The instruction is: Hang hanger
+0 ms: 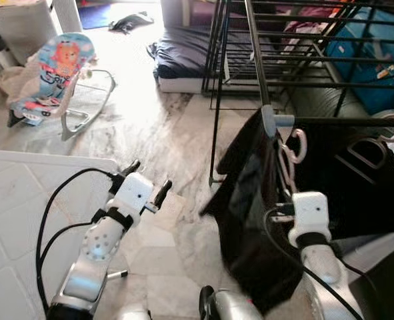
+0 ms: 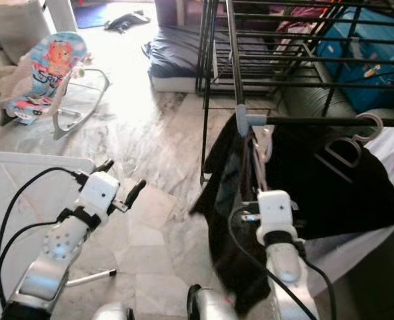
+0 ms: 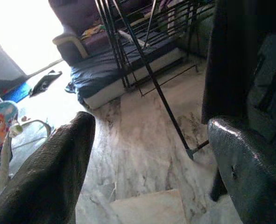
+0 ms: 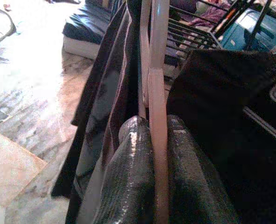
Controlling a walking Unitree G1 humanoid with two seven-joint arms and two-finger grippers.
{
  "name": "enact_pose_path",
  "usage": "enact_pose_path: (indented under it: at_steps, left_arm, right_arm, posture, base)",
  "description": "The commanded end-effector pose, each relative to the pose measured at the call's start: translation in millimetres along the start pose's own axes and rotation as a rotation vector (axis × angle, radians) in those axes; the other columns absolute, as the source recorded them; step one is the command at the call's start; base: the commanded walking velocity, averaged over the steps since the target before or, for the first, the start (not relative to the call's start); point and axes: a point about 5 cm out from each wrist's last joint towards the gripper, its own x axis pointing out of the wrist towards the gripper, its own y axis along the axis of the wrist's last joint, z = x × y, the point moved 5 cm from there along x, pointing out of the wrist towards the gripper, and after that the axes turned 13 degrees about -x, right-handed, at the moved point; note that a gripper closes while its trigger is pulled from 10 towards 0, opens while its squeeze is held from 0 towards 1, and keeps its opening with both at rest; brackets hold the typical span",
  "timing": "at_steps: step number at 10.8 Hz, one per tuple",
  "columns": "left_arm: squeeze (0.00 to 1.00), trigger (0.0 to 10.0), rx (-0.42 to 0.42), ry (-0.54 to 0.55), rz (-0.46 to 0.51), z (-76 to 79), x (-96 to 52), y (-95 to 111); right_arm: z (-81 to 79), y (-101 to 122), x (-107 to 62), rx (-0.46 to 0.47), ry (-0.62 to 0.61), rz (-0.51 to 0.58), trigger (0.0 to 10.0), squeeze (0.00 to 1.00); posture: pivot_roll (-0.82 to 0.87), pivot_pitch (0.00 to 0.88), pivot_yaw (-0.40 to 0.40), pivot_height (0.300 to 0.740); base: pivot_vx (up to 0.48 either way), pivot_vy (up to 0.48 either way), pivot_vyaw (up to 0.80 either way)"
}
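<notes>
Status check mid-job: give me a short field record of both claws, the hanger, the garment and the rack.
right claw: shut on the pink hanger, beside the rack
left claw: open, holding nothing, over the marble floor
pink hanger: carries a black garment, hook close to the rack bar; whether it is seated, cannot tell
drying rack: black, another hanger on its bar

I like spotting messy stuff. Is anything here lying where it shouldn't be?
Yes. A dark piece of clothing lies crumpled on the floor far back, beside the mattress. Nearer, the right end effector grips a pink hanger with a black garment, its hook by the rack rail.
</notes>
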Motion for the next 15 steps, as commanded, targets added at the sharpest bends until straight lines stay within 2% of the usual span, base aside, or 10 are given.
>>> enact_pose_path:
  at_steps: [1,9,13,15]
  left_arm:
    - [0.0,10.0,0.012,0.006,-0.004,-1.4,0.6,-1.5]
    - [0.0,10.0,0.02,0.015,0.009,-3.6,5.1,1.3]
    - [0.0,10.0,0.003,0.021,0.014,-5.6,4.9,1.8]
    - [0.0,10.0,0.011,0.034,0.016,-6.8,4.9,1.8]
  right_arm:
    - [5.5,15.0,5.5,0.002,-0.029,0.058,10.0,0.0]
    - [2.0,17.9,12.3,0.012,-0.02,0.065,10.0,0.0]
    - [-0.4,18.2,15.0,0.02,-0.003,0.068,10.0,0.0]
    - [-14.1,21.9,15.2,0.073,0.087,0.088,10.0,0.0]
  posture:
    - [-0.03,0.08,-0.031,0.74]
    - [-0.03,0.08,-0.031,0.74]
    - [-0.02,0.081,-0.032,0.74]
    - [-0.03,0.084,-0.031,0.74]
  base:
    - [0.0,0.0,0.0]
    - [0.0,-0.252,0.0]
    - [0.0,0.0,0.0]
    - [0.0,0.0,0.0]
